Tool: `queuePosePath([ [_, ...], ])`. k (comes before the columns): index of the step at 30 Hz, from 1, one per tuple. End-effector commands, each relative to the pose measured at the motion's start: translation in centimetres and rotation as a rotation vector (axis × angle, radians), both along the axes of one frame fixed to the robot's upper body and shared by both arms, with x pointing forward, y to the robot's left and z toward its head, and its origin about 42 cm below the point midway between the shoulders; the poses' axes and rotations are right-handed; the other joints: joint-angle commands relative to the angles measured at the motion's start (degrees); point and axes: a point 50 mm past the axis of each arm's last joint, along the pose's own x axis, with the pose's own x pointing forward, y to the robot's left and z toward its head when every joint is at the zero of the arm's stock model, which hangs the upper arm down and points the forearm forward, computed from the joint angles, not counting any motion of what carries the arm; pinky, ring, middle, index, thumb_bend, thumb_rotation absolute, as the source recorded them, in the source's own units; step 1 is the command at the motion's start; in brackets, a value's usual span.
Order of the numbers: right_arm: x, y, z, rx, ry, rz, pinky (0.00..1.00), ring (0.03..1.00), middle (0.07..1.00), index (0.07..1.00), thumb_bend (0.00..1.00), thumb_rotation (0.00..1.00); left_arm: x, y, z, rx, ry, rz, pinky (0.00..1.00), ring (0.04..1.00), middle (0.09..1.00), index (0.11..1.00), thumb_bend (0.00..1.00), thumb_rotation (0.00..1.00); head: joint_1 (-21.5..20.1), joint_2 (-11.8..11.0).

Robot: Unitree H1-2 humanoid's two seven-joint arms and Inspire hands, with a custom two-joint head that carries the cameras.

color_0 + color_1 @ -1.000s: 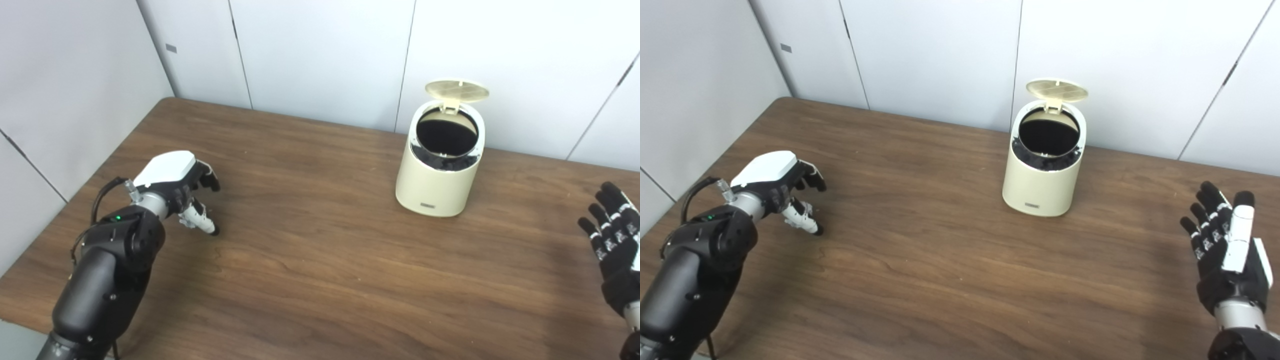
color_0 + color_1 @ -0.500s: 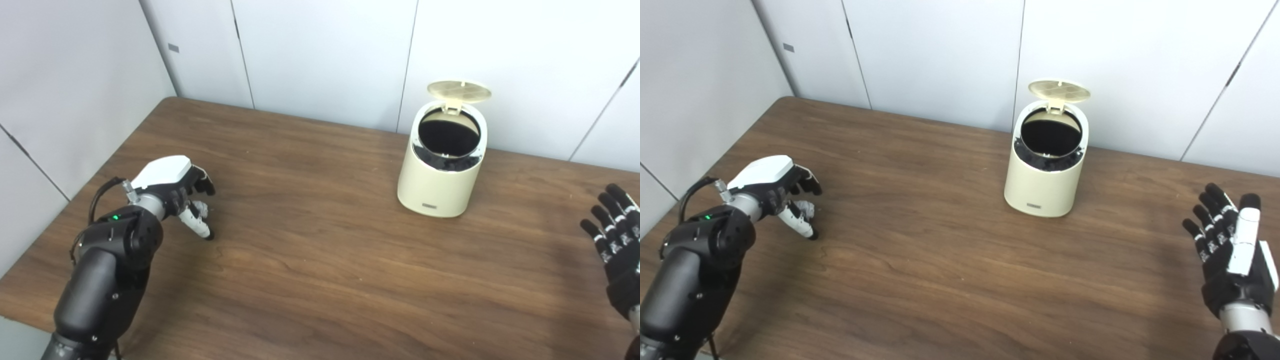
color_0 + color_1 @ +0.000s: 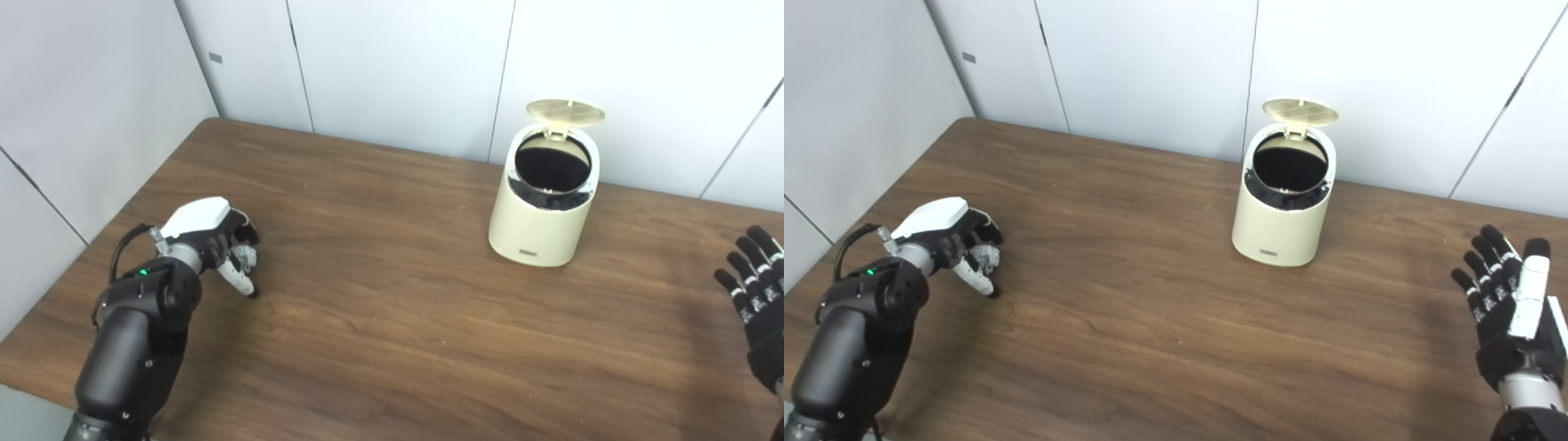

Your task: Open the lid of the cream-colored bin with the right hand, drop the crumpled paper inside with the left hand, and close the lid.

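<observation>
With the round cream-colored plastic bin (image 3: 1283,205) upper right of centre already showing its hinged lid (image 3: 1300,112) up, my left hand (image 3: 211,236) at the left curls its fingers (image 3: 240,278) around the small grey-white crumpled paper (image 3: 985,257) on the brown wooden table (image 3: 1151,318), while my right hand (image 3: 1510,309) waits spread and empty at lower right, so lifting, dropping and closing remain.

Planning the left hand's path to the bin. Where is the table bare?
Bare wood runs from the left hand, curled around the crumpled paper, to the bin, and between the bin and the open right hand. The lid stands open.
</observation>
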Motion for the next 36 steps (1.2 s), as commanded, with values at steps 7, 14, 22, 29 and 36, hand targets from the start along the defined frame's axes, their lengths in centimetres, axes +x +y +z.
queuePosePath([
  [7, 0.4, 0.0, 2.3, -0.011, -0.078, 0.011, 0.88, 0.932, 0.915, 0.872, 0.64, 1.0, 0.1, 1.2, 0.5, 0.045, -0.085, 0.02, 0.61, 0.727, 0.759, 0.664, 0.88, 0.0, 0.14, 0.27],
  [14, 0.5, -0.1, 2.3, -0.024, -0.081, 0.012, 0.9, 0.936, 0.916, 0.873, 0.64, 1.0, 0.1, 1.5, -0.4, 0.042, -0.108, 0.006, 0.61, 0.722, 0.75, 0.656, 0.87, 0.0, 0.0, 0.27],
  [22, 0.4, -0.1, 2.5, -0.004, -0.085, 0.014, 0.88, 0.933, 0.915, 0.867, 0.65, 1.0, 0.2, 1.7, -1.1, -0.012, -0.172, 0.033, 0.5, 0.585, 0.649, 0.626, 0.79, 0.0, -0.11, 0.38],
  [29, 0.5, -0.3, 2.4, 0.003, -0.09, 0.018, 0.88, 0.933, 0.918, 0.87, 0.64, 1.0, 0.3, 2.1, -2.1, 0.004, -0.247, 0.046, 0.47, 0.464, 0.528, 0.453, 0.5, 0.0, 0.13, 0.43],
  [36, 0.6, -0.3, 2.5, 0.013, -0.086, 0.019, 0.89, 0.933, 0.914, 0.866, 0.65, 1.0, 0.3, 1.9, -2.0, 0.013, -0.237, 0.035, 0.46, 0.47, 0.538, 0.447, 0.5, 0.0, 0.11, 0.47],
])
